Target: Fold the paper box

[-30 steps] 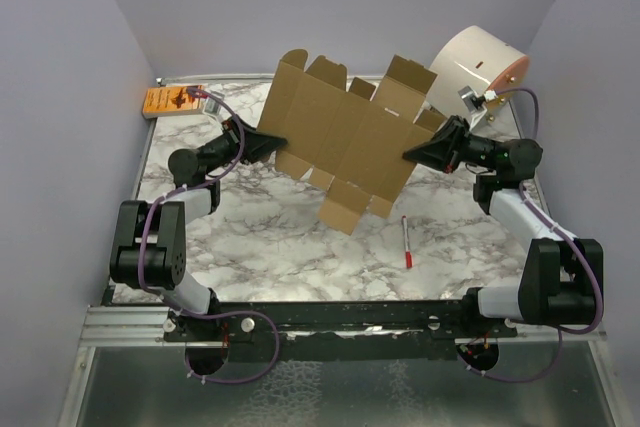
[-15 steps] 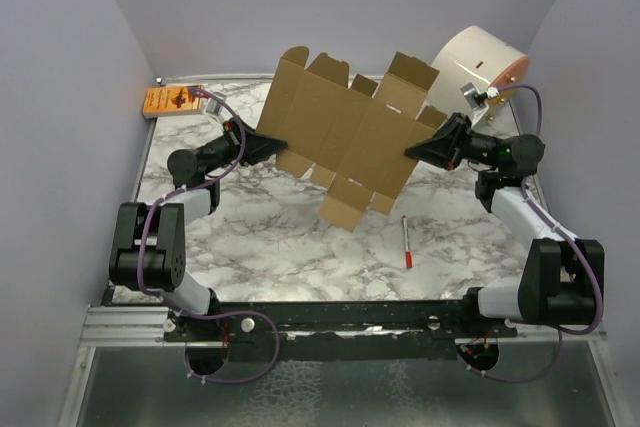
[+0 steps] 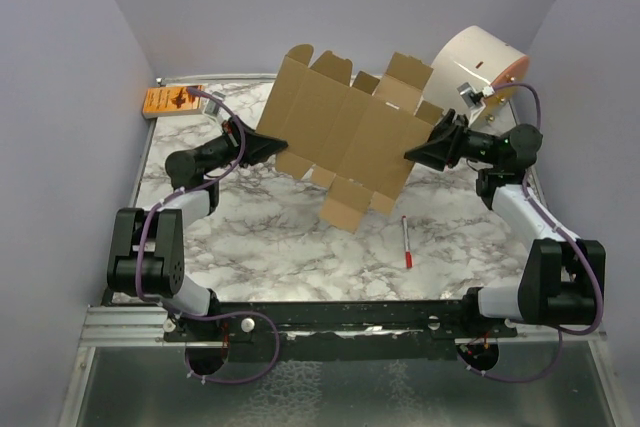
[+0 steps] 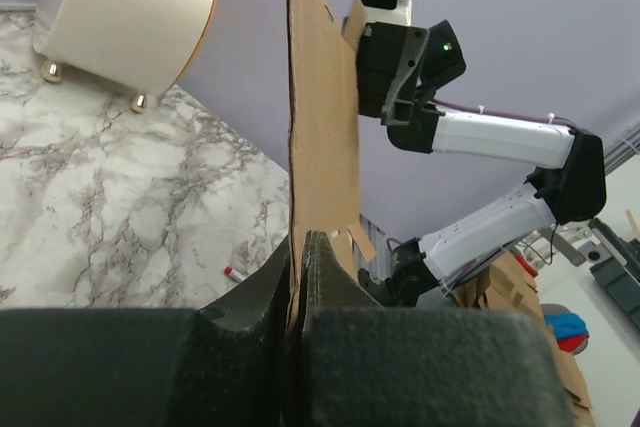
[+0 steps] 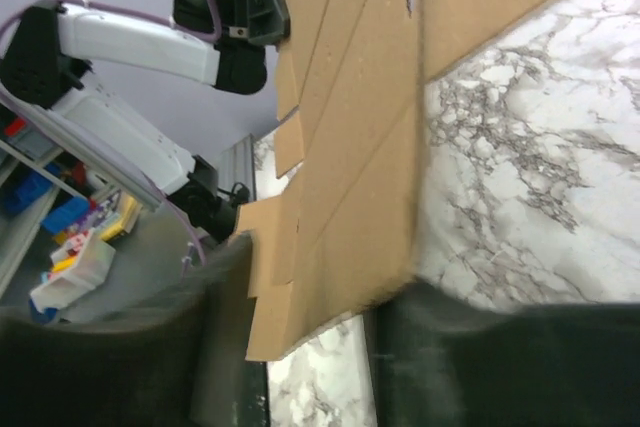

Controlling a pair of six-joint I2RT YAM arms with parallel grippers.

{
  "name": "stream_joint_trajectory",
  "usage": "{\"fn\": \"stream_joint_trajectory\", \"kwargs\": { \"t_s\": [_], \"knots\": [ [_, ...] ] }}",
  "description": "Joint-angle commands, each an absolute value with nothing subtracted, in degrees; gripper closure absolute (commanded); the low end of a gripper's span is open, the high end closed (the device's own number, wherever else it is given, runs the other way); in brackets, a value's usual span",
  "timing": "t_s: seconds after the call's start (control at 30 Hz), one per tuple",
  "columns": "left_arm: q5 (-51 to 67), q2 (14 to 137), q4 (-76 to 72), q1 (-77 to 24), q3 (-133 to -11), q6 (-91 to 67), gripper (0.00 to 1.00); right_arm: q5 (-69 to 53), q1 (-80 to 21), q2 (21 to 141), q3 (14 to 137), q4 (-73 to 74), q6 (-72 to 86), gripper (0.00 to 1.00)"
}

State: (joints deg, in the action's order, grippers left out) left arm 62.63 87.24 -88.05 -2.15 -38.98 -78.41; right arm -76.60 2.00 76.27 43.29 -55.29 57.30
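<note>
holding the paper box [image 3: 350, 137] up between the two arms, over the far middle of the table [image 3: 270, 242]. the sheet is hanging near upright and tilting, its lowest flap pointing down toward the marble; i cannot tell whether that flap is touching.

left gripper [image 3: 280, 142] is pinching the sheet's left edge, fingers pressing tight on the cardboard with no gap showing in the left wrist view. right gripper [image 3: 412, 155] is sitting at the right edge with its jaws parted, the cardboard running between them and not looking clamped. my reading is that the left side is carrying the sheet just now.

progress, as a judgement: very early. the box is reading as one flat notched blank, creases and flaps all lying in the same plane. no panel is standing up as a wall and no tab is sitting in a slot. every fold, the flap closing and the tucking are all waiting to be done. the sheet is also probably needing to come down onto the table, or be braced, before a crease can be worked.

surface: white marble pattern with grey veining. a red and white pen [image 3: 406, 242] is lying near the right arm, below the sheet. an orange packet [image 3: 172, 100] is sitting in the far left corner and a big white cylinder [image 3: 480, 62] in the far right corner.

room: pale lilac walls [image 3: 70, 97] are closing in three sides, with a metal rail [image 3: 300, 317] running along the near edge.
</note>
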Motion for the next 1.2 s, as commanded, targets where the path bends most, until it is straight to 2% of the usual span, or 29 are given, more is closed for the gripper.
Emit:
{"fn": "stream_joint_trajectory", "kwargs": {
  "t_s": [0.0, 0.07, 0.13, 0.33, 0.43, 0.53, 0.63, 0.7, 0.83, 0.97, 1.17],
  "knots": [
    [65.1, 85.3, -102.2, -1.2, -40.2, -77.1, 1.0, -79.2, 2.8, 75.1, 47.0, -41.1, 42.0, 0.41],
    [65.9, 85.0, -102.2, -0.5, -40.2, -77.1, 1.0, -79.9, 3.6, 74.9, 47.8, -36.2, 34.5, 0.27],
    [67.0, 84.7, -102.1, -0.2, -40.5, -77.2, 1.0, -81.1, 4.5, 74.8, 48.4, -32.4, 28.5, 0.21],
    [70.3, 82.2, -96.4, 0.1, -40.8, -71.6, 1.0, -83.5, 7.4, 74.7, 53.4, -13.1, 5.8, 0.12],
    [70.4, 79.3, -83.6, 0.1, -40.0, -61.6, 1.0, -82.2, 8.0, 75.1, 57.7, 0.9, -8.4, 0.09],
    [68.7, 74.7, -60.6, 0.1, -41.0, -45.4, 1.0, -82.4, 8.1, 75.1, 60.6, 9.6, -18.9, 0.06],
    [63.2, 70.0, -28.9, -1.1, -45.7, -21.7, 1.0, -84.2, 8.1, 74.8, 61.3, 10.8, -22.3, 0.05],
    [59.4, 68.9, -16.2, -2.5, -48.8, -11.9, 1.0, -85.6, 8.1, 74.7, 61.1, 10.2, -23.5, 0.05],
    [56.4, 68.6, -11.3, -3.9, -49.8, -8.4, 1.0, -89.6, 8.1, 75.1, 59.1, 5.9, -22.5, 0.01],
    [50.1, 68.3, -0.4, -6.7, -52.7, 0.7, 1.0, -93.1, 8.1, 75.5, 57.3, 4.8, -24.8, 0.0],
    [42.9, 69.6, 8.0, -11.5, -54.4, 9.2, 1.0, -86.2, 8.0, 77.9, 57.3, 6.8, -28.5, 0.0]
  ]
}}
